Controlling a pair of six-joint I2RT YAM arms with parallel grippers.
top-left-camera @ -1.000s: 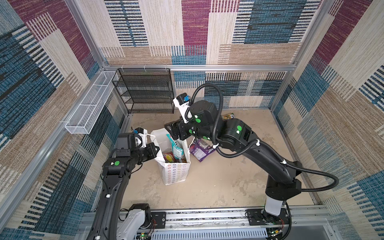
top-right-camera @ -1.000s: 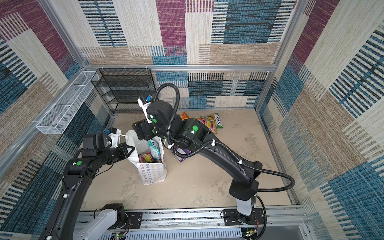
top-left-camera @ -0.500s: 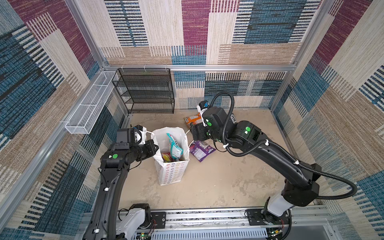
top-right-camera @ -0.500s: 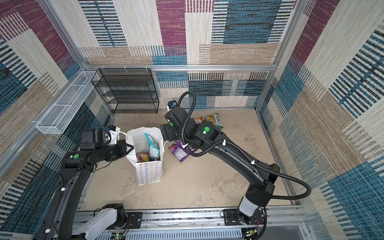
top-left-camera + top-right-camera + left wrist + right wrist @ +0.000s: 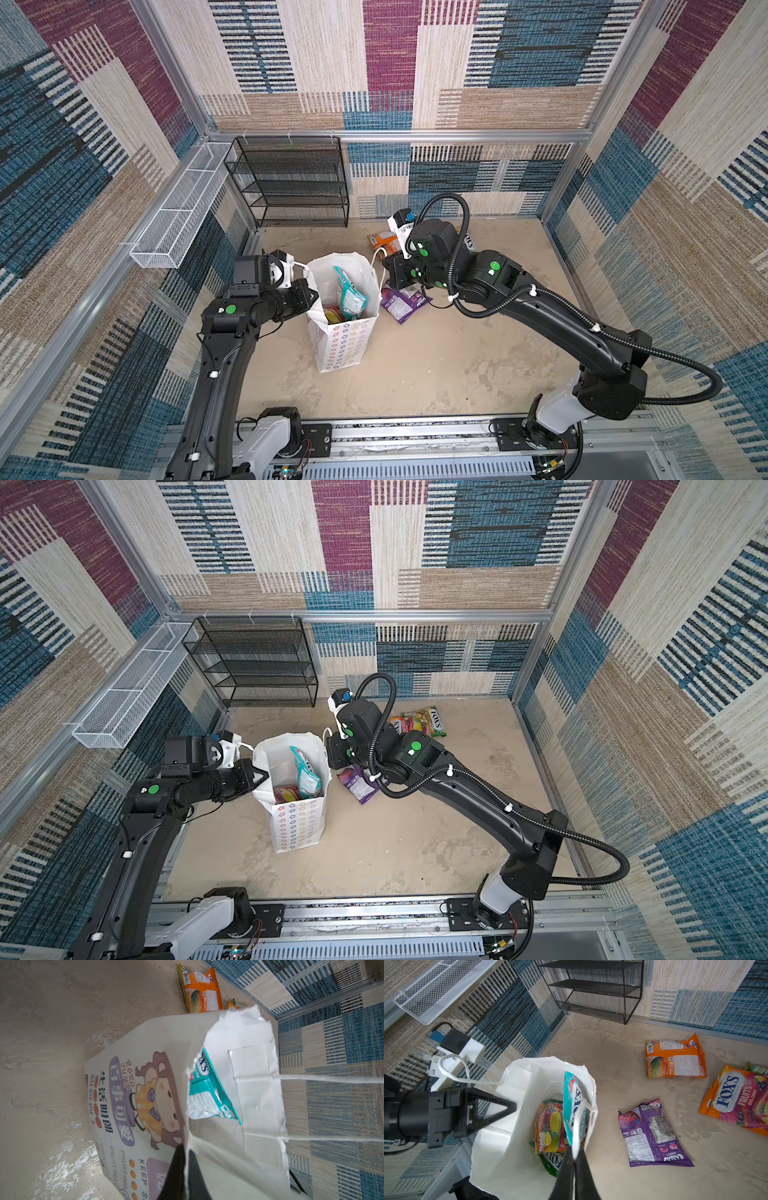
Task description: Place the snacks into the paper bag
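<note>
left claw [image 5: 185, 1150] pinching bag [image 5: 155, 1043] rim | right claw [image 5: 575, 1157] clamped shut on its handle [image 5: 577, 1126] | bag upright, mouth open, teal pack [image 5: 574, 1095] plus others inside | purple pack [image 5: 652, 1136], orange packs [image 5: 675, 1055] lying on floor [image 5: 612, 1053] beside it

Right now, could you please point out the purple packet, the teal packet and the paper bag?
purple packet [image 5: 654, 1134]: right wrist view, middle of its upper face.
teal packet [image 5: 207, 1097]: left wrist view, middle of its face.
paper bag [image 5: 345, 345]: a top view, star-printed front wall.
</note>
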